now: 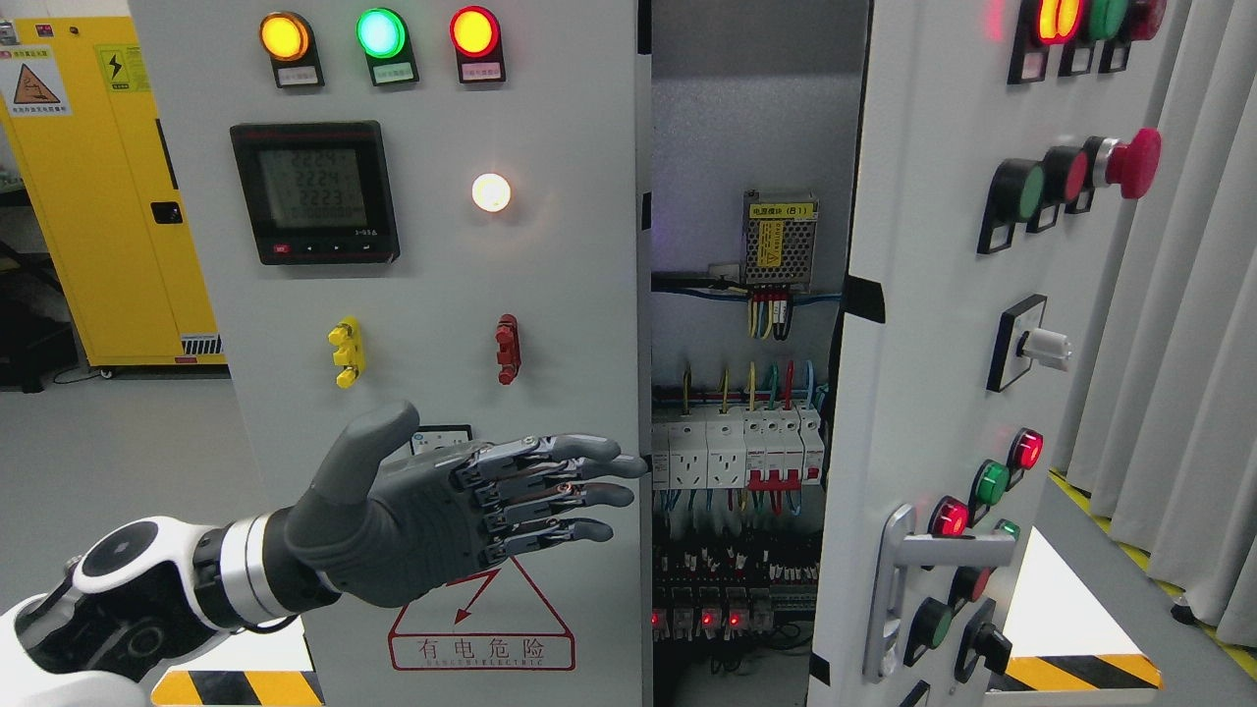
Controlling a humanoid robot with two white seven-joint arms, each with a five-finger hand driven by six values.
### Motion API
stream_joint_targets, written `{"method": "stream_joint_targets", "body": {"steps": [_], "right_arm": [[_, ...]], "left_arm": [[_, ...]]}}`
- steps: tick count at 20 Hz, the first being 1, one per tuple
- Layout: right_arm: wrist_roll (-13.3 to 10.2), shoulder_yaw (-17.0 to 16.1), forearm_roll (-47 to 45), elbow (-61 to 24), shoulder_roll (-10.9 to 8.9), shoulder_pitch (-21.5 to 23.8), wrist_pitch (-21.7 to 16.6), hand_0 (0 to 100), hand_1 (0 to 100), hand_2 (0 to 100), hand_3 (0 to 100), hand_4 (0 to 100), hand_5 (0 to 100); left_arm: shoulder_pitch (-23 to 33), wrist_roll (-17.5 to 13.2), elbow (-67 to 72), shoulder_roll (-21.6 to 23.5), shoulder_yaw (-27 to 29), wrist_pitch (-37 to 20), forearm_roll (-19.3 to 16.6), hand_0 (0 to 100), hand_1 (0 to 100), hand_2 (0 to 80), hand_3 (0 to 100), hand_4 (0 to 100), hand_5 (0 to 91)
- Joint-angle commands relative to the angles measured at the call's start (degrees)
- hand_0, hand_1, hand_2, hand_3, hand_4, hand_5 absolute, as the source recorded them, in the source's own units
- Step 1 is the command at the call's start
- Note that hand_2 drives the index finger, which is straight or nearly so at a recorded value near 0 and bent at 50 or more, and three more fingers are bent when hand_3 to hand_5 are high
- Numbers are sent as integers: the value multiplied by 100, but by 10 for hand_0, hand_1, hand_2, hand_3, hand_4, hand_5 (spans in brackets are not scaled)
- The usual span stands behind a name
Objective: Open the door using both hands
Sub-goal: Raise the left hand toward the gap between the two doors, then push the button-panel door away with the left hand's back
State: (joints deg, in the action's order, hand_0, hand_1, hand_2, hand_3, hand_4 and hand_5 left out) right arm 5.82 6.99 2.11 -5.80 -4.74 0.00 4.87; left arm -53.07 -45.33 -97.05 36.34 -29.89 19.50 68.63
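A: so we only get one view here, right? Head cam?

B: yep, just the head view. We're looking straight ahead and a bit down at the electrical cabinet [412, 324], pretty close up, its panel fills most of the frame.

A: and the left hand [462, 511] comes in from our lower left, so we're sitting above and behind that arm.

B: right. The open door [933, 373] swings toward us on the right, and we see past its edge into the wiring [746, 462].
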Motion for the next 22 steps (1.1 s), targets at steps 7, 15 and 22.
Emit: {"method": "stream_joint_targets", "body": {"steps": [7, 15, 22], "right_arm": [[-1, 4, 0, 0, 0, 141, -3, 243, 0, 0, 0, 0, 0], [-1, 21, 0, 0, 0, 141, -3, 243, 0, 0, 0, 0, 0], [-1, 22, 0, 0, 9, 141, -3, 242, 0, 0, 0, 0, 0]], "left_arm": [[-1205, 50, 1575, -1699, -571, 467, 28, 0, 0, 0, 0, 0, 0], [-1301, 367, 1576, -2210, -694, 529, -86, 0, 0, 0, 0, 0, 0], [-1434, 393, 1514, -2421, -703, 572, -174, 0, 0, 0, 0, 0, 0]]}}
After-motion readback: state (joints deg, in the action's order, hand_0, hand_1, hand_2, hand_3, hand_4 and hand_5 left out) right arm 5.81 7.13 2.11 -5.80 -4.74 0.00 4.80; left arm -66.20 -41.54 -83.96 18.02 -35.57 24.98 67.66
